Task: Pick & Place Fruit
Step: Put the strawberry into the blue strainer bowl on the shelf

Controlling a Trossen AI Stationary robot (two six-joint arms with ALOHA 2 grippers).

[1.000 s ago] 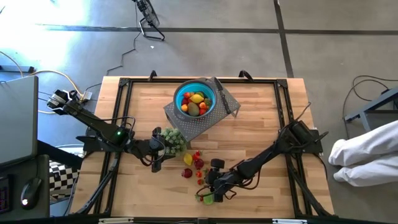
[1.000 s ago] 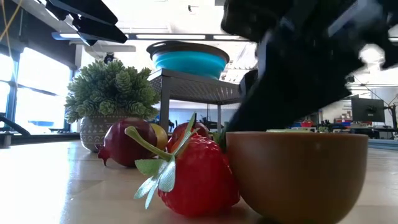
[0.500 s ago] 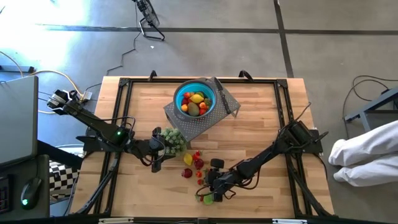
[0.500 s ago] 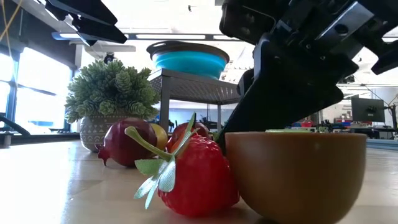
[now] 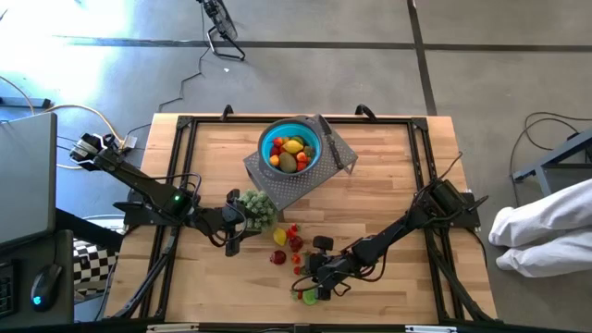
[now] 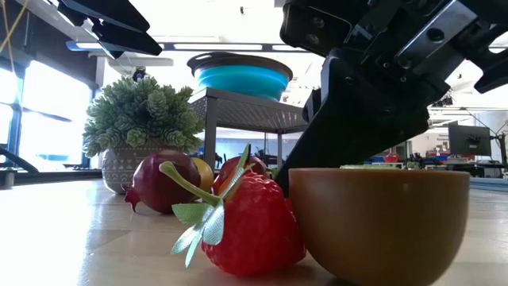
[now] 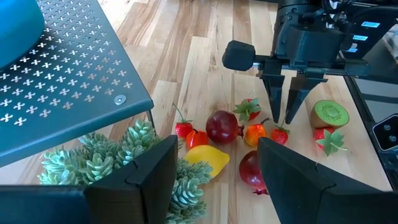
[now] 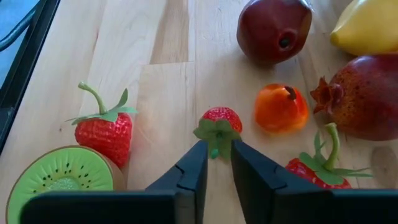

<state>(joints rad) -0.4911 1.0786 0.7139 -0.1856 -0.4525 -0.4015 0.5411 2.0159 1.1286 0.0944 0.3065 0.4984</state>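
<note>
Loose fruit lies at the table's near middle: a lemon [image 5: 279, 237], two dark red pomegranates [image 8: 273, 28] [image 8: 364, 93], a small orange piece [image 8: 281, 109], strawberries and a kiwi half [image 8: 59, 177]. My right gripper [image 8: 217, 149] slants down over a small strawberry [image 8: 219, 118] and is shut on it. A blue bowl [image 5: 289, 148] with more fruit stands on a grey perforated stand [image 5: 310, 180] at the far middle. My left gripper [image 7: 214, 186] hangs open beside a potted plant [image 5: 257, 208], with nothing between its fingers. My right gripper pinches the small strawberry by its green leafy cap [image 8: 214, 134], between the free ends of its two fingers. The fingers slant down from the table's right side. The strawberry lies on the table, its red end pointing away from the gripper.
A black-handled knife [image 5: 333, 143] lies on the stand beside the bowl. A larger strawberry [image 8: 102, 134] lies close to the kiwi half at the near edge. A person in white [image 5: 546, 231] stands off the table's right side. Bare wood shows at the table's right.
In the low view my right gripper's dark fingers have drawn closer together above the kiwi half; the arm itself has stayed in place. The fruit lies where it lay.
</note>
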